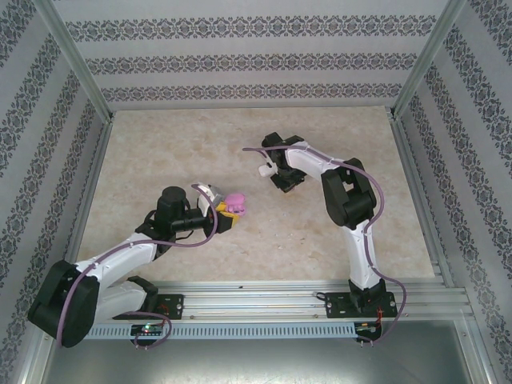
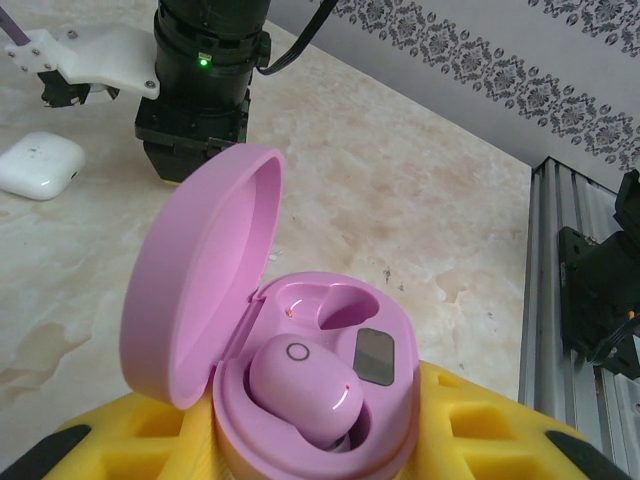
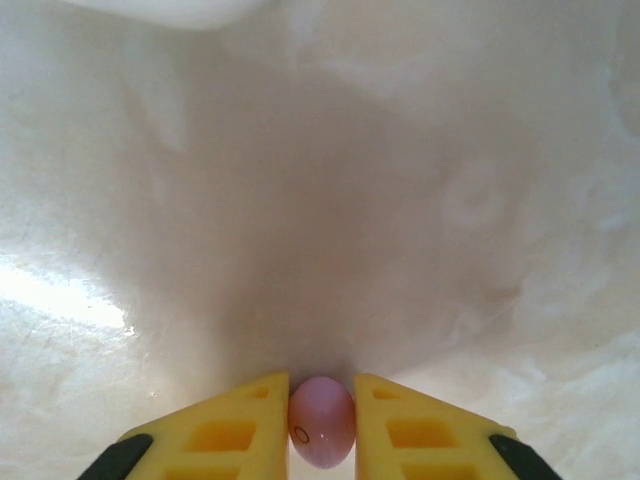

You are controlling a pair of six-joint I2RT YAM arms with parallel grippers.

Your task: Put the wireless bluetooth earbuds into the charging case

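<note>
My left gripper [image 1: 226, 210] is shut on the pink charging case [image 2: 400, 420], which sits between its yellow fingers [image 2: 500, 440] with the lid [image 2: 200, 290] hinged open. One pink earbud [image 2: 300, 385] sits in the case's near slot. The far slot [image 2: 340, 305] is empty. My right gripper [image 3: 321, 392] is down at the marble table top. Its yellow fingers [image 3: 230, 435] press both sides of a second pink earbud [image 3: 322, 425]. From above, the right gripper [image 1: 282, 182] is up and to the right of the case [image 1: 235, 202].
A shut white earbud case [image 2: 40, 165] lies on the table beside the right arm's wrist [image 2: 205, 80], also visible from above [image 1: 265, 170]. An aluminium rail [image 2: 560, 300] runs along the table's near edge. Patterned walls enclose the marble table [image 1: 160, 152].
</note>
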